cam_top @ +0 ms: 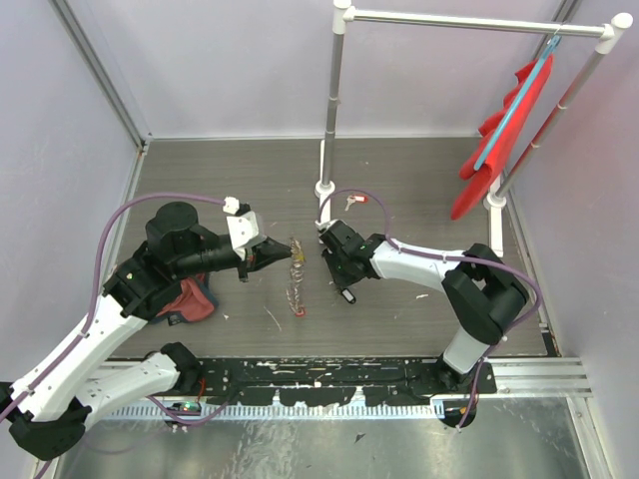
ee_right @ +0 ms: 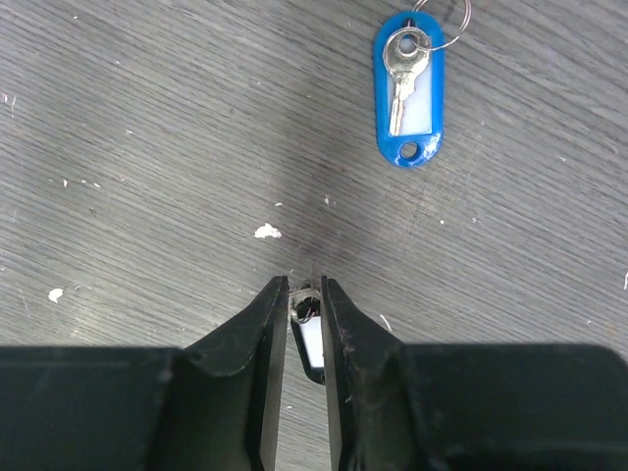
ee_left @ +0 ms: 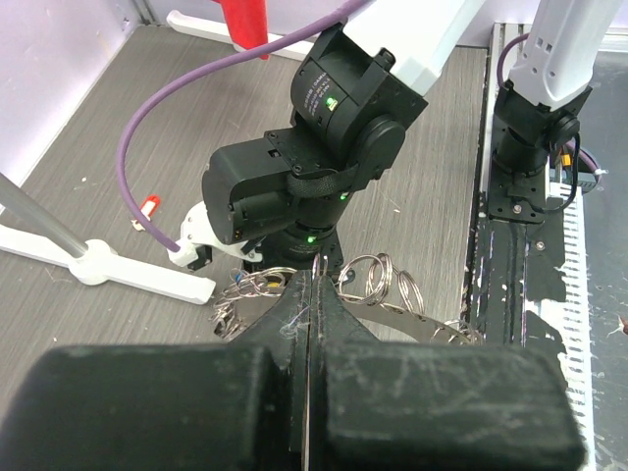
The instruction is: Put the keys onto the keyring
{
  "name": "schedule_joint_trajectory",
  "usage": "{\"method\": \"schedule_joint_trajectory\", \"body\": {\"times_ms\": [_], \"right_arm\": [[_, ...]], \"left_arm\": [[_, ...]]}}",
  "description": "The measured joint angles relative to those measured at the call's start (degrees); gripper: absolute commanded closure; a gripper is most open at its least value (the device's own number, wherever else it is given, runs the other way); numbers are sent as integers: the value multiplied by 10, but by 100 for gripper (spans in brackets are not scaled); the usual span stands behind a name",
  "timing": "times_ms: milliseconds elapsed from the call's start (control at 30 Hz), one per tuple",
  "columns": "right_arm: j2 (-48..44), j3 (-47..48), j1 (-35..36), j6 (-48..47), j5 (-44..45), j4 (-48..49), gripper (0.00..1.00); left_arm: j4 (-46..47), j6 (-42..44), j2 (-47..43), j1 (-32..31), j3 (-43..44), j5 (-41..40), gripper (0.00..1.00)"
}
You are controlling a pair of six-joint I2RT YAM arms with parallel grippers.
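Right wrist: right pincer [ee_right: 305,287] narrowly parted around black-tagged key [ee_right: 310,345]; left pincer [ee_left: 312,285] pinched closed on keyring [ee_left: 392,312].

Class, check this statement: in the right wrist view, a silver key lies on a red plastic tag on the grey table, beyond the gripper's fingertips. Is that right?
Not quite: the tag is blue, not red, as the right wrist view shows. The rest holds: a silver key lies on it, on the grey table, beyond the right gripper.
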Motion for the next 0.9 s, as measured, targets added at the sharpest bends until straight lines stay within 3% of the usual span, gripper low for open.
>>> {"method": "schedule_joint_trajectory", "body": {"times_ms": [533,900], "right_arm": [[-10,0,0,-12,-16,1,57],[2,28,37,-35,3,-38,66]], "left_arm": [[0,0,0,0,0,0,100],[0,0,0,0,0,2,100]]}}
